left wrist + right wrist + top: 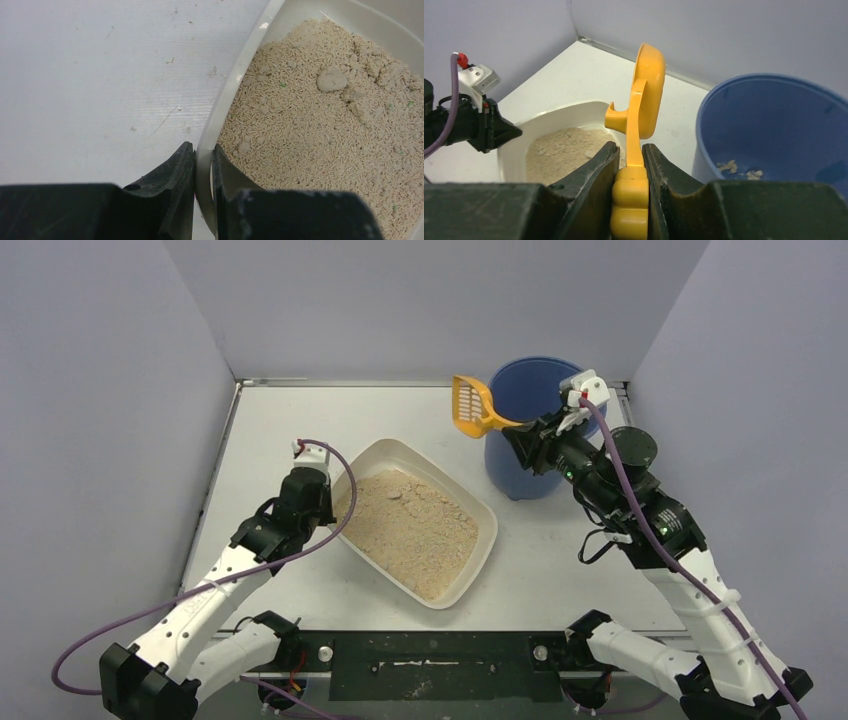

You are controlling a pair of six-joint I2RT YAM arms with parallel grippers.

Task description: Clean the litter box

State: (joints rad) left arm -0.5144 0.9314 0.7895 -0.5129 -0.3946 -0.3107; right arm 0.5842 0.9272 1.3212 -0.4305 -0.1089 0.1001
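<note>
The left end effector [204, 165] is clenched on the near rim of the litter box [234, 75]. 1 finger sits outside the wall and 1 inside, against the litter [310, 140]. The box lies on the worktop [560, 560], stretching ahead and to the right of that end effector. A pale clump [331, 79] sits on the litter further ahead. The right end effector [630, 160] grasps the handle of the orange scoop [646, 95] between its 2 fingers. The slotted head is raised ahead of it and turned on edge. The blue bucket [774, 115] stands just right of this end effector, with a few bits of litter on its bottom. The litter box lies lower and to its left.
</note>
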